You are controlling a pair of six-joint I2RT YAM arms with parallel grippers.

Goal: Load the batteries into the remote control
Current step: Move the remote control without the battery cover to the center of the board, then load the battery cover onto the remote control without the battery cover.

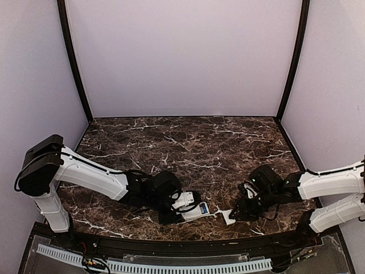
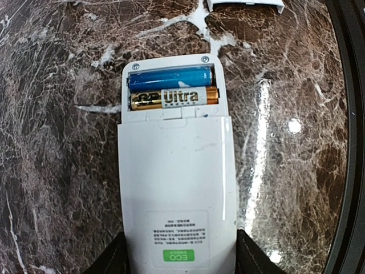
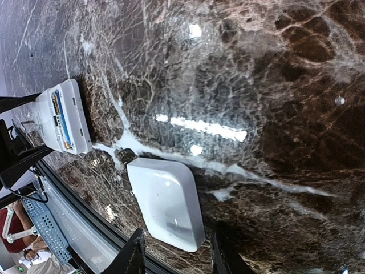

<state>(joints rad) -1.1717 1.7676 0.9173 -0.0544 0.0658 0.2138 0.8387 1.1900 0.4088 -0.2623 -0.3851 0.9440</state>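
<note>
you are holding the remote control [image 2: 177, 188] in the left gripper [image 2: 181, 260], with the jaws clamping its label end from both sides and its back facing up. whether it is resting on the bench [image 1: 199, 142] or hanging just over it, i cannot tell. its long axis is running away from those jaws toward the right arm, with the open bay [image 2: 171, 85] at the far end. the batteries [image 2: 171, 77] are lying side by side across that bay, one blue and one gold-and-black, and both are looking seated.

the loose white cover [image 3: 168, 208] is lying just beyond that open end, apart from the remote, and closing that gap is what the coming move is likely turning on. the right gripper [image 3: 177, 257] is the nearer one. its jaws are standing apart, straddling the cover's near end without pinching it. nothing is lying between cover and remote, though the front rail [image 1: 171, 244] is running close by.
</note>
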